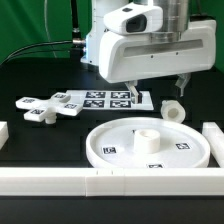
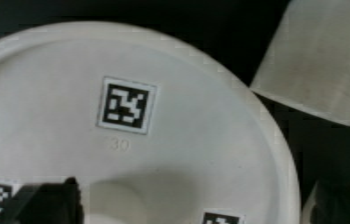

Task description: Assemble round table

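The tool (image 1: 157,90) hangs spread, seemingly empty, above the smooth white rimmed round disc (image 1: 108,141).

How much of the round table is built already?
Nothing is joined yet. The round disc lies flat by itself. The open gripper hovers over it, holding nothing. Still left: fitting the short cylinder and the cross-shaped piece, both lying loose apart from it.

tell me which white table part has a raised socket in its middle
The large rimmed disc in front; the short cylinder and flat cross-shaped piece behind it show none.
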Robot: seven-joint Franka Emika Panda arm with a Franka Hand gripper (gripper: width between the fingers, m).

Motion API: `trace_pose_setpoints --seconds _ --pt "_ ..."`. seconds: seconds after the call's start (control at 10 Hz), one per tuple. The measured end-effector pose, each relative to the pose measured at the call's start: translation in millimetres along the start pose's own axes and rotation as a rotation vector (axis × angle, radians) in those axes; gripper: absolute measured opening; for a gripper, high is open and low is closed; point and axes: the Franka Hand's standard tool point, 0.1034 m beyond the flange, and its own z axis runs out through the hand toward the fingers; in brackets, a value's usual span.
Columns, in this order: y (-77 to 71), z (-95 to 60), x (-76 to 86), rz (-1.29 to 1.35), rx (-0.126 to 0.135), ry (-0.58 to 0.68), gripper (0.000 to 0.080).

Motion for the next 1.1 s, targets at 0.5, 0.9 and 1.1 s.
trace_pose_setpoints --seconds 0.5,0.9,1.1 --pt "-10.6 5.8 -3.7 0.137 0.019 0.001 0.0649" --pt "-23.0 13.6 -13.4 0.133 0.025 -0.076 0.0649" --pt "-24.0 14.4 -18.9 0.171 0.039 -0.227 0.0649"
